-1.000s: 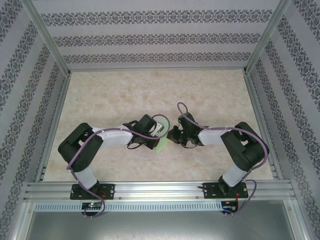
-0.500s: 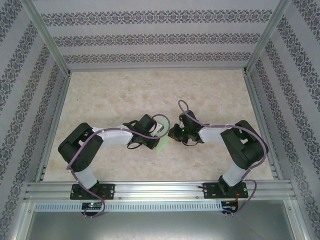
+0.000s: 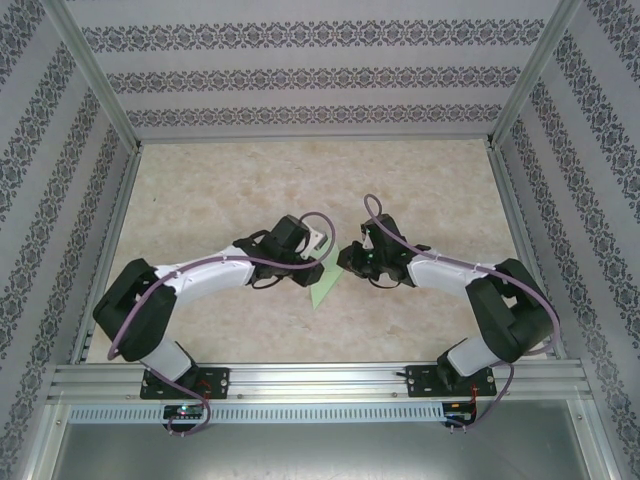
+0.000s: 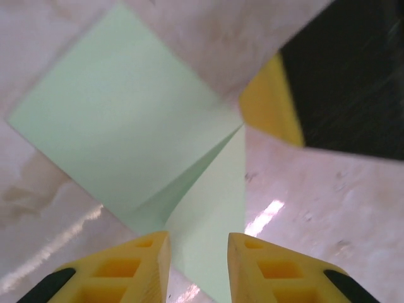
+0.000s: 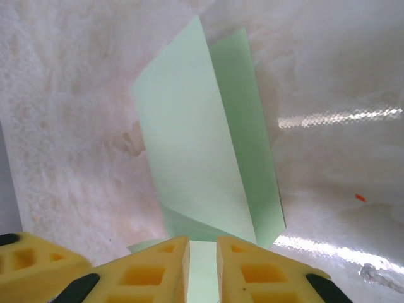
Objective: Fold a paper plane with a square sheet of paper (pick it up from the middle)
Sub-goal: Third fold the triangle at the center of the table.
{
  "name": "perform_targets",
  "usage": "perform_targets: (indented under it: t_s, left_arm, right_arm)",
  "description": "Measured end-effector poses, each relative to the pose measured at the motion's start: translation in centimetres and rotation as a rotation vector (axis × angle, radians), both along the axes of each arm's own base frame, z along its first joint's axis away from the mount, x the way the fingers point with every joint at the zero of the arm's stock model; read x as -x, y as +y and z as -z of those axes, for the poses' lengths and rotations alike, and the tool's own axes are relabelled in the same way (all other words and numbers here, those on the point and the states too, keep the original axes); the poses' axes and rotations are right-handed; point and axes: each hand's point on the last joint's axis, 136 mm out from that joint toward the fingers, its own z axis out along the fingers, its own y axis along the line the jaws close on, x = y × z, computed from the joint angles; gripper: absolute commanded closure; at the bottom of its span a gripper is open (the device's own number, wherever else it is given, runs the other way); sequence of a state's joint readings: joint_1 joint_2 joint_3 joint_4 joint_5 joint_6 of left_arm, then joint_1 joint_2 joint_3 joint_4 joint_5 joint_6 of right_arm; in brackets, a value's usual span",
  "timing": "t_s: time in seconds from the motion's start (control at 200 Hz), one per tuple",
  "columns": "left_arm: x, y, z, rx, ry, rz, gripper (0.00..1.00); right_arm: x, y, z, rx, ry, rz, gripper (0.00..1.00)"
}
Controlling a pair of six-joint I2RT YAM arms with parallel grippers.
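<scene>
1. The partly folded, pale green sheet of paper (image 3: pixel 325 287) lies on the table (image 3: pixel 220 190), just below the centre of the top view, between the two arm tips.
2. In the left wrist view the sheet spreads from the upper left to the centre. Its lower end runs between the yellow fingers of the left gripper (image 4: pixel 197 245) at the bottom edge. The jaws stand apart, released.
3. In the right wrist view the creased sheet sits in the centre. Its lower end reaches the right gripper (image 5: pixel 203 245) at the bottom edge. The jaws show a narrow gap and clamp nothing.
</scene>
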State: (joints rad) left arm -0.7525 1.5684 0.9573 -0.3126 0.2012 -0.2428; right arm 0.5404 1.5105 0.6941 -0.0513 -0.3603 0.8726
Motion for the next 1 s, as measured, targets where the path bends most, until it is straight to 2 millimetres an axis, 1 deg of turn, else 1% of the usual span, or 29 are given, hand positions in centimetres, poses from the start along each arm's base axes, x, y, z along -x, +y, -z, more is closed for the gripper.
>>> perform_targets:
  t_s: [0.06, 0.115, 0.295, 0.385, 0.55, 0.619, 0.849, 0.999]
  left_arm:
    - [-0.3, -0.3, -1.1, 0.022, -0.018, -0.004, 0.8]
    - [-0.3, -0.5, -1.6, 0.035, -0.021, -0.001, 0.86]
    - [1.1, -1.6, -1.9, 0.095, 0.042, 0.066, 0.91]
    - [1.6, -1.9, -0.9, 0.096, 0.084, 0.086, 0.94]
    - [1.9, -1.8, 3.0, 0.031, 0.169, 0.075, 0.96]
    - [2.0, -1.6, 4.1, 0.011, 0.193, 0.068, 0.96]
    - [1.8, -1.3, 4.6, -0.01, 0.19, 0.051, 0.97]
    - [1.9, -1.0, 4.8, -0.02, 0.19, 0.046, 0.97]
  right_arm:
    - [0.1, -0.2, -0.2, 0.006, -0.007, 0.003, 0.74]
    - [0.1, -0.5, -0.2, 0.009, -0.012, 0.009, 0.7]
    - [1.0, -1.4, 0.9, 0.024, 0.014, 0.02, 0.67]
    - [1.3, -1.5, 1.3, 0.024, 0.021, 0.022, 0.66]
    - [1.2, -1.0, 1.8, 0.005, 0.031, 0.01, 0.65]
    - [1.2, -0.9, 2.2, 0.004, 0.042, 0.009, 0.65]
    - [1.1, -0.3, 3.5, -0.011, 0.073, -0.006, 0.65]
    - [0.7, 0.8, 3.1, -0.045, 0.059, -0.031, 0.65]
